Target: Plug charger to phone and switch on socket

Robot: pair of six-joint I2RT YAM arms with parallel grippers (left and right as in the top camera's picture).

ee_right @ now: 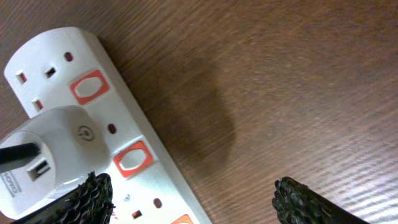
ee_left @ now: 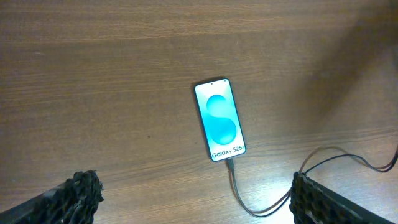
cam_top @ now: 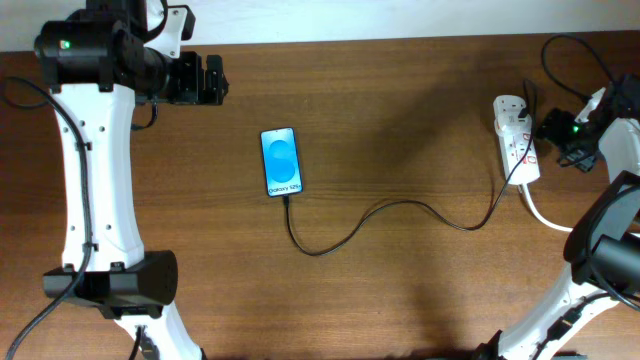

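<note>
The phone [cam_top: 280, 162] lies flat mid-table with its blue screen lit; it also shows in the left wrist view [ee_left: 219, 119]. The charger cable [cam_top: 400, 206] runs from the phone's bottom edge, where its tip sits in the port [ee_left: 231, 165], in a loop to the socket [cam_top: 518, 150] at the far right. In the right wrist view the socket [ee_right: 155, 186] shows red switches and a white charger plug [ee_right: 59, 149] seated in it. My left gripper [cam_top: 215, 80] is open, up-left of the phone [ee_left: 196, 202]. My right gripper [cam_top: 553, 135] is open beside the socket, one finger over its edge [ee_right: 193, 202].
The socket's thick white lead [cam_top: 545, 215] curves off toward the right arm's base. The robot's black cables hang near the top right corner [cam_top: 560, 50]. Brown wooden tabletop [cam_top: 400, 100] all around.
</note>
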